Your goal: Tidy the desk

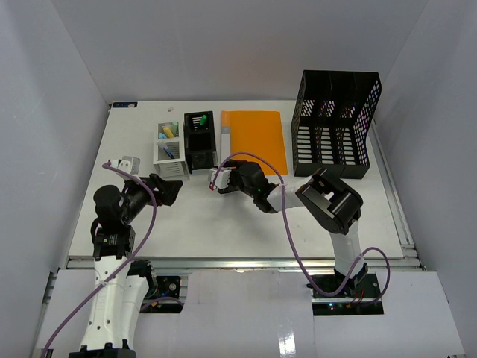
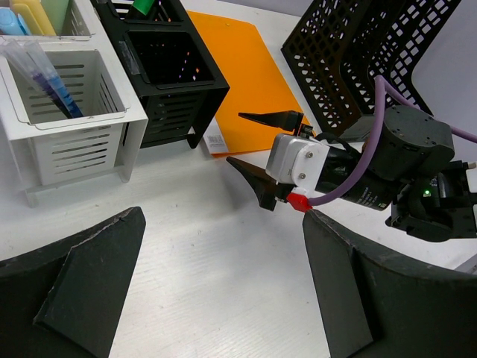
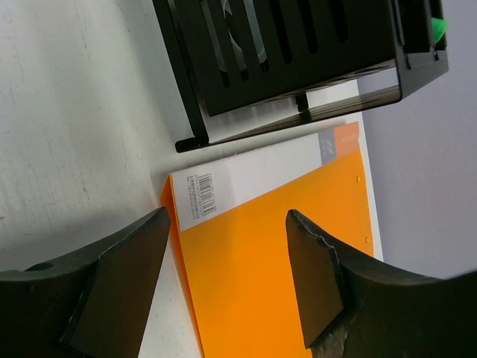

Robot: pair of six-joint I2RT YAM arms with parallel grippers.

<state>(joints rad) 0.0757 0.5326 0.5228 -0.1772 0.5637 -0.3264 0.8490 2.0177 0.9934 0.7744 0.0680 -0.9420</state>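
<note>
- The desk (image 1: pixel 223 231) is the white tabletop filling the floor between the white walls, with a metal rail along its near edge.
- Along its far side, from left to right, stand a white organizer (image 1: pixel 168 145) with pens in it, a black pen holder (image 1: pixel 198 140), a flat orange folder (image 1: pixel 253 139) and a tall black file rack (image 1: pixel 335 123).
- The right gripper (image 1: pixel 221 181) reaches left across the middle of the desk. It sits at the folder's near-left corner, just near of the pen holder.
- Its fingers are spread well apart with nothing between them. In the right wrist view only the folder and bare desk show in the gap.
- The left gripper (image 1: pixel 175 188) hangs high over the left part of the desk, near the organizer and pointing right.
- It too is wide open and empty, its fingers (image 2: pixel 74 291) framing bare tabletop.
</note>
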